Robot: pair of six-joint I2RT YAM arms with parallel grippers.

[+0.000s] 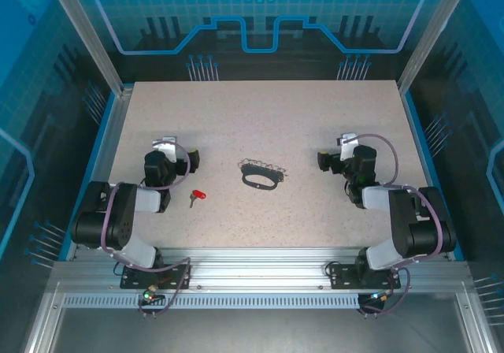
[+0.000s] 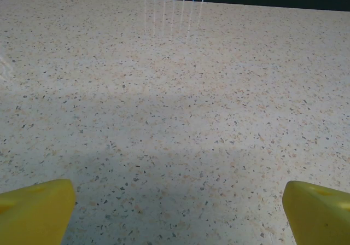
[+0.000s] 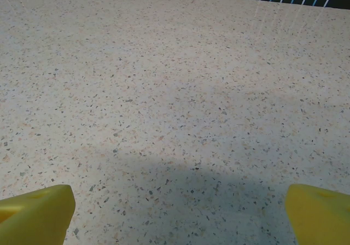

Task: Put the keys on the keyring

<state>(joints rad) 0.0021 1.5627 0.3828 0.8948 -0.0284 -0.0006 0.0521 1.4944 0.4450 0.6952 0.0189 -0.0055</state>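
– Speckled beige table (image 1: 260, 117) inside a booth of blue panels; the back wall carries a gear graphic and circuit-style lines. Can you read any lettering?

– No, any lettering is too small to read from the top view. Where's the key?

– The key (image 1: 197, 197) lies flat on the table, left of centre in the lower half of the top frame. Its red head is up and to the right, its silver blade down and to the left. It sits just right of the left arm, touching nothing else.

– And the keyring?

– The keyring (image 1: 261, 176) is at mid-frame, a dark oval loop with small silver rings along its upper edge. It lies to the right of the key and apart from it, between the two arms.

– The claws?

– The left gripper (image 1: 179, 154) is spread wide and holds nothing. In its wrist view the yellow fingertips (image 2: 33, 209) sit in the bottom corners over bare table. The right gripper (image 1: 337, 152) is the same: its fingertips (image 3: 320, 212) are far apart, with only speckled surface between them.
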